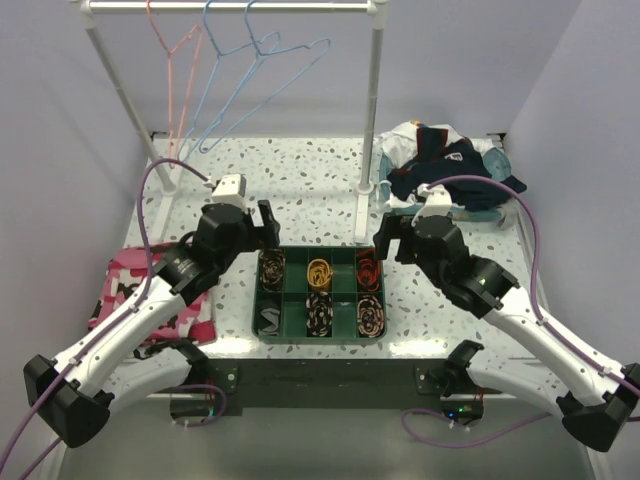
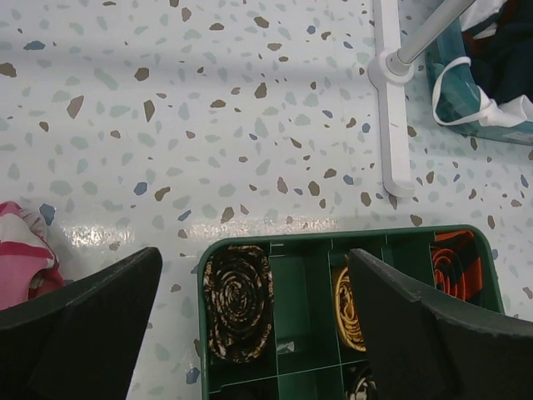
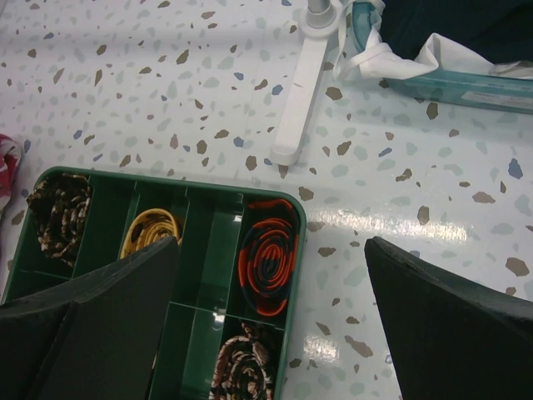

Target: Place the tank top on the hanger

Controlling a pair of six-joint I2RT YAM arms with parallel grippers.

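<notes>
- Top view: the left gripper [image 1: 268, 226] and the right gripper [image 1: 386, 240] both hover above the back edge of the green tray [image 1: 257, 300]. Both sets of fingers are spread wide and hold nothing.
- The tank top [image 1: 450, 165] lies crumpled in the teal basket [image 1: 488, 212] at the far right of the table [image 1: 300, 180]. It is mixed with white garments [image 1: 410, 138] and well apart from both grippers.
- The hanger [image 1: 270, 92], light blue wire, hangs on the white rack rail [image 1: 300, 7] at the back left. A second blue one is just beside it, and a pink hanger [image 1: 175, 70] hangs to their left.
- A pink camo cloth [image 1: 150, 290] lies under the left arm at the table's left edge.
- Left wrist view: the left gripper [image 2: 254, 333] has its black fingers [image 2: 83, 333] far apart with nothing between them. Below it are the tray's [image 2: 308, 242] rim, a brown roll [image 2: 237, 300], a yellow roll [image 2: 350, 308] and an orange-black roll [image 2: 454, 262].
- The rack foot [image 2: 391, 125] and a corner of the basket [image 2: 454, 104] sit at top right. Dark fabric shows inside the basket, but I cannot tell which garment it is.
- Right wrist view: the right gripper [image 3: 271, 325] has its fingers [image 3: 450, 333] wide apart and empty, over the tray's [image 3: 166, 177] right end.
- The basket [image 3: 466, 87] is at top right, with white cloth [image 3: 391, 58] spilling over its edge.
</notes>
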